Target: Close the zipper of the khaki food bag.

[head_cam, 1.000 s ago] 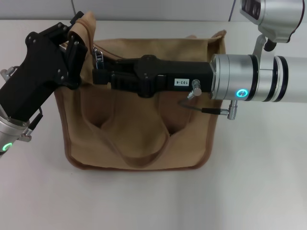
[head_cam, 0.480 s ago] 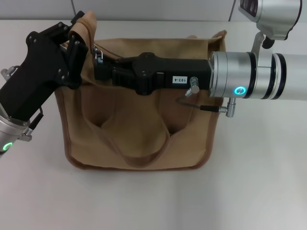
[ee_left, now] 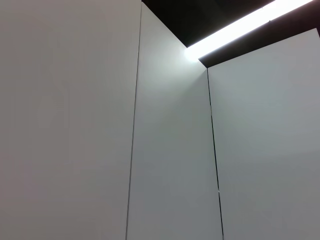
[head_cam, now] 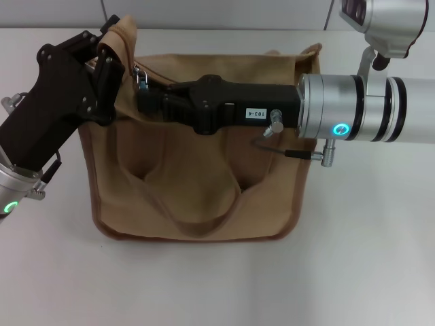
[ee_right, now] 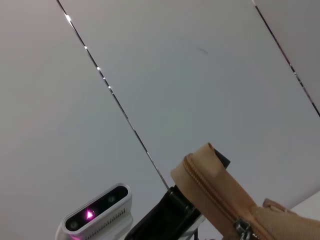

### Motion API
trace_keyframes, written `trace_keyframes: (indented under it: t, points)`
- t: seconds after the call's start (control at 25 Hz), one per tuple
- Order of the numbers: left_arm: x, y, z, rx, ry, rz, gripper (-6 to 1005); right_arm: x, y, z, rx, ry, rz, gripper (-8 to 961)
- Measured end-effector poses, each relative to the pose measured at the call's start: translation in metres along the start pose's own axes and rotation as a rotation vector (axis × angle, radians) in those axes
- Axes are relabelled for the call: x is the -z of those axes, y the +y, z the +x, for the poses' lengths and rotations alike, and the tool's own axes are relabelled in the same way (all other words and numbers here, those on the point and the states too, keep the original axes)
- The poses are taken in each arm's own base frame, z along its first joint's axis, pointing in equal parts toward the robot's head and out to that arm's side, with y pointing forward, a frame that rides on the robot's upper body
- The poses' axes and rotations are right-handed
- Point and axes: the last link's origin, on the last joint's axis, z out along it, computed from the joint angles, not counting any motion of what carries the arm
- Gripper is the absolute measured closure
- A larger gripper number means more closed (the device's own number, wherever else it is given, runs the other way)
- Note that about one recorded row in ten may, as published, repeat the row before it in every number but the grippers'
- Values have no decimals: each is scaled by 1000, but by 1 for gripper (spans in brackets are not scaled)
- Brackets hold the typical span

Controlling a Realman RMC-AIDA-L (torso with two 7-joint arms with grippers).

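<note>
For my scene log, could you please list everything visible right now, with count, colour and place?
khaki food bag: one, khaki-tan, lying on the table, centre.
zipper: one, tan track along the bag's top edge; silver pull tab near the bag's left corner.
table: one, white, under the bag.
left gripper: one, black, clamped on the bag's raised top-left corner.
right gripper: one, black, at the pull tab, reaching across the bag's top.

Matt canvas bag (head_cam: 197,183), shiny metal pull (head_cam: 143,81)
</note>
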Motion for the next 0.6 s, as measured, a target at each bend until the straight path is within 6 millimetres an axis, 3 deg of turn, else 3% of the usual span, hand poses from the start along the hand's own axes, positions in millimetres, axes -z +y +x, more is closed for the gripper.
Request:
trace_keyframes:
  t: [0.24,0.6]
  points:
    - [3,0,0,-2,0,13,862,3,0,1,-7,-9,4,951]
    - [20,-7,6,-28,23,125,857,23,-4,11,-52,-26,49,951]
